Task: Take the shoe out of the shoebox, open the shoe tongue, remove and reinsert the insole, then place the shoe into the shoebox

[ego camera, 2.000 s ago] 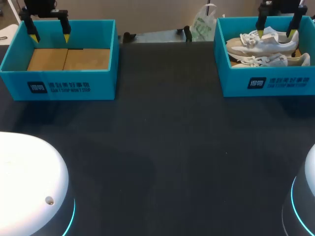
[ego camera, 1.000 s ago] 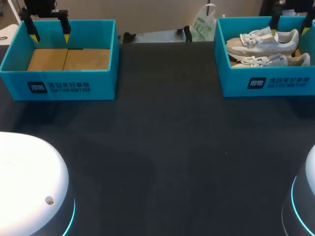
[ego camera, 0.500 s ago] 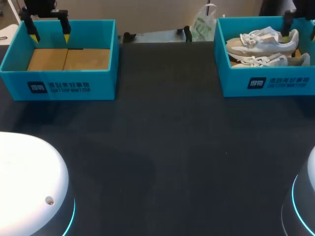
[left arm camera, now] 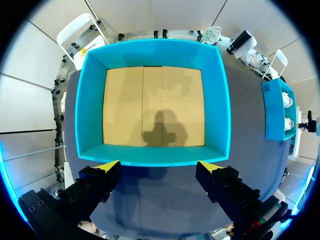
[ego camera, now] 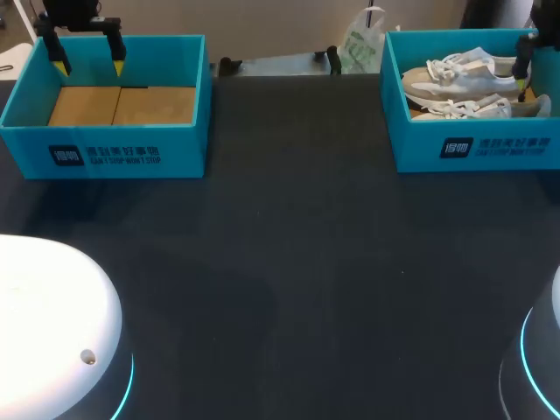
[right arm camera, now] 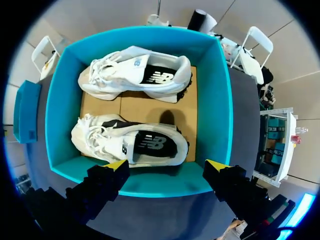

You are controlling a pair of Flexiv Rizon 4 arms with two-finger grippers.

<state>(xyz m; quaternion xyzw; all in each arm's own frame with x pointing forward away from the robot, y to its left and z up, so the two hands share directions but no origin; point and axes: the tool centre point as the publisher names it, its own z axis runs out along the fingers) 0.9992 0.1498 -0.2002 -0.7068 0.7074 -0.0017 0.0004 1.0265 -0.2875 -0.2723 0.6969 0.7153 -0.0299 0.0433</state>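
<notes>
Two white sneakers stand upright in the teal shoebox [ego camera: 477, 144] at the back right, one [ego camera: 464, 74] behind the other [ego camera: 477, 107]. In the right wrist view both shoes [right arm camera: 135, 75] [right arm camera: 130, 142] lie under and ahead of my right gripper [right arm camera: 166, 164]. It hangs open above the box's wall [right arm camera: 222, 100] and touches nothing. In the head view only one of its fingers [ego camera: 522, 66] shows, at the box's right end. My left gripper [ego camera: 87, 61] [left arm camera: 159, 164] hangs open over a second teal box [ego camera: 105, 153] [left arm camera: 90, 100] at the back left, which holds only a bare cardboard floor.
The dark table top [ego camera: 289, 219] stretches between the two boxes. My arms' white rounded bases [ego camera: 52, 324] [ego camera: 542, 350] sit at the front corners. A plastic bag [ego camera: 360, 44] stands at the back edge beside the shoebox.
My right gripper has moved to the right above the shoebox, until only one finger shows in the head view. The left arm, shoes and boxes have kept still.
</notes>
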